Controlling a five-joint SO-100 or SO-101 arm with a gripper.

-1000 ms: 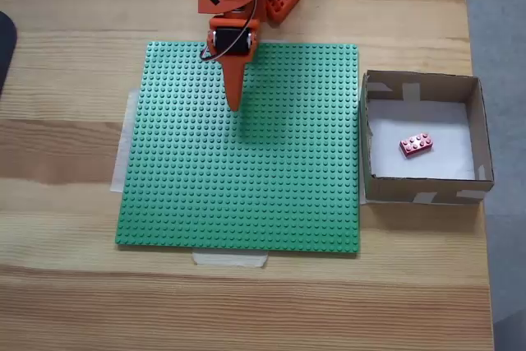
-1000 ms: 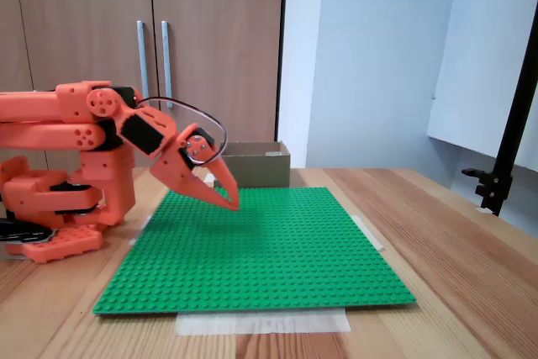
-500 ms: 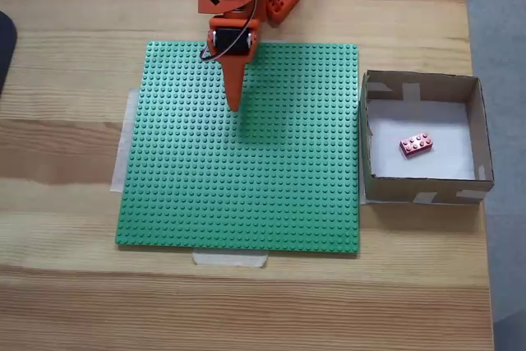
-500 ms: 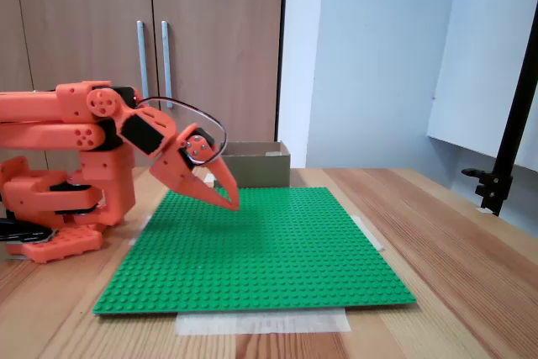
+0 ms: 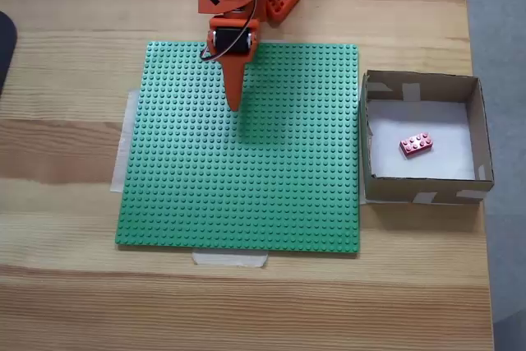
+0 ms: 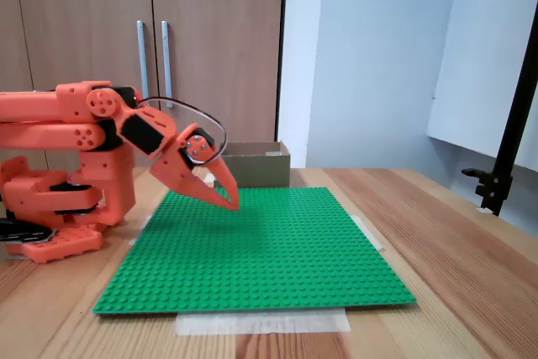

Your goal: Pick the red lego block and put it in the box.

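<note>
Inside the box [image 5: 485,133]: I see the red lego block [image 5: 417,145] lying on its white bottom.
Gripper [image 5: 234,105]: fingers pressed together, holding nothing, poised above the green baseplate [image 5: 271,195], well apart from the box.

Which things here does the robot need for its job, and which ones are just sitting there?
For the job:
- red lego block, already lying in the box
- box
- gripper, shut and holding nothing

Just sitting there:
- green baseplate
- wooden table
- cupboard doors behind
</note>
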